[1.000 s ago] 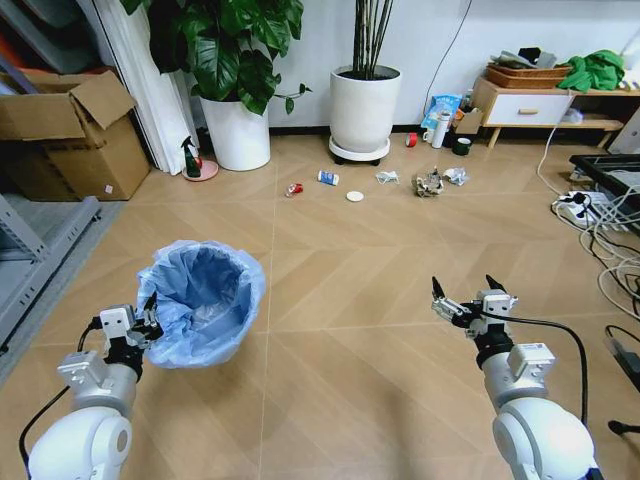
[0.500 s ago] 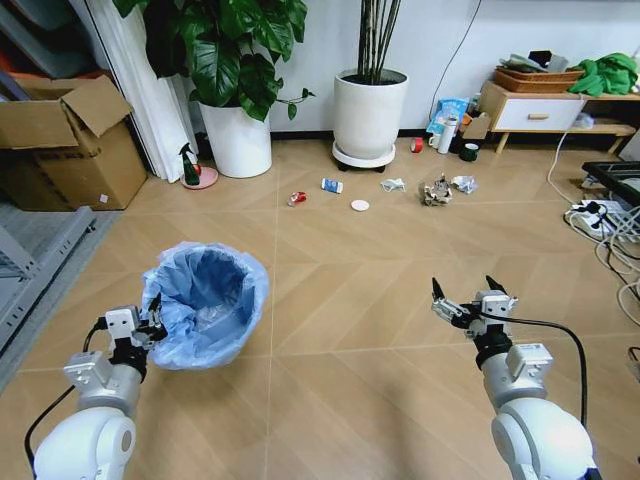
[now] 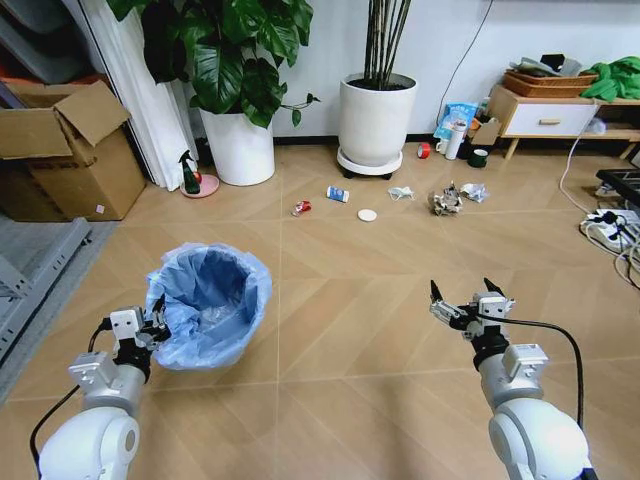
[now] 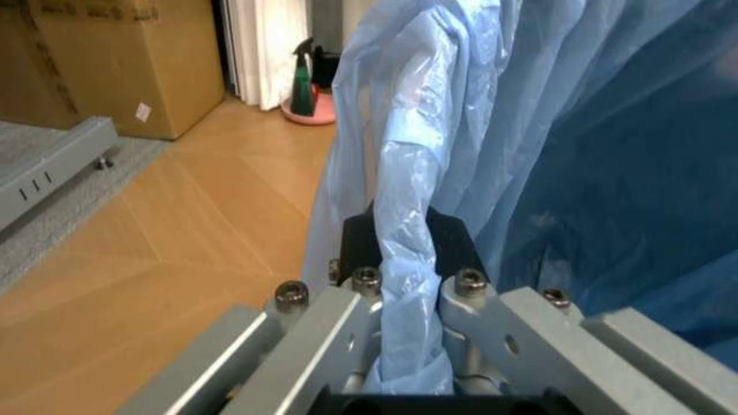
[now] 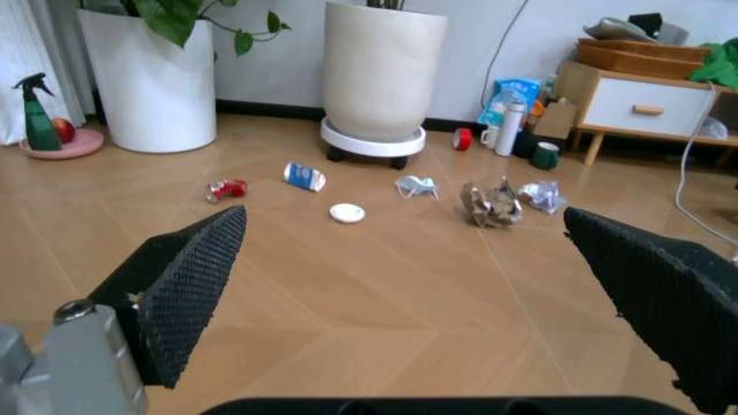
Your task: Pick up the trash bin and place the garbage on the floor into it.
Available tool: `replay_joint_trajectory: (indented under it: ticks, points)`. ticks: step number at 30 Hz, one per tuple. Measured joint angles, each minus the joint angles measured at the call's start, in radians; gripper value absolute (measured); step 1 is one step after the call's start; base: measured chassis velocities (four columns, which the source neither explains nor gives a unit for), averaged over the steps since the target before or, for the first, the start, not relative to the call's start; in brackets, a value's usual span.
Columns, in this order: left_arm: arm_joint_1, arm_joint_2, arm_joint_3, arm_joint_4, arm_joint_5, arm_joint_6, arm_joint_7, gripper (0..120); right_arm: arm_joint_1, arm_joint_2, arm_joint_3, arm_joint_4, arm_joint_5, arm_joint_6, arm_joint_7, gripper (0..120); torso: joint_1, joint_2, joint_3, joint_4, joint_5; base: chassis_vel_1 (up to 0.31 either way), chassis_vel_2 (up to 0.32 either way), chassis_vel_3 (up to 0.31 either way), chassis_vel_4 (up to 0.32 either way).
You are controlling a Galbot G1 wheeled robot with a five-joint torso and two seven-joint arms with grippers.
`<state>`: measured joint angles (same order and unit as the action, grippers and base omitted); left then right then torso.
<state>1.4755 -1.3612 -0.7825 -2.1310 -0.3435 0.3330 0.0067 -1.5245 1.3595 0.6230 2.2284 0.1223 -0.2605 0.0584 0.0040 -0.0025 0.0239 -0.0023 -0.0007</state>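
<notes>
The left gripper [image 3: 152,318] is clamped on the bin [image 3: 208,305] rim's blue bag, the right gripper [image 3: 465,297] hangs spread wide, and the litter [image 3: 367,214] lies on the floor near the white plant pots [image 3: 376,115].

My arms are rounded white shells ending in grey metal wrists. Black cables loop beside them. Hex screws stud the left gripper [image 4: 403,285]; the right gripper [image 3: 467,293] has black textured fingers [image 5: 190,285].

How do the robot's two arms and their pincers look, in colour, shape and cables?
Both arms are rounded light-grey shells ending in boxy silver wrist blocks. The left pincer and the right pincer have black pointed fingers; the right one's pads are black with a fine mesh texture. A black cable loops along each forearm.
</notes>
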Motion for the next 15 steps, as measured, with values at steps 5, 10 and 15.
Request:
replay_joint_trajectory:
  ticks: [5, 10, 15]
  points:
    - [0.000, 0.000, 0.000, 0.000, 0.000, -0.001, 0.001, 0, 0.001, -0.001, 0.001, 0.000, 0.000, 0.000, 0.000, 100, 0.000, 0.000, 0.000, 0.0000, -0.0003, -0.057, 0.202, 0.063, -0.185]
    - [0.001, 0.000, -0.002, -0.001, 0.003, -0.006, 0.002, 0, -0.002, 0.000, 0.002, 0.002, 0.000, -0.010, 0.001, 100, 0.000, 0.000, 0.000, 0.0000, -0.0001, -0.068, 0.191, 0.080, -0.165]
    - [0.003, -0.001, -0.002, -0.005, 0.003, -0.006, 0.005, 0, -0.003, 0.001, 0.002, 0.003, -0.001, -0.012, 0.002, 100, 0.000, 0.000, 0.000, 0.0000, -0.0002, -0.118, 0.199, 0.086, -0.195]
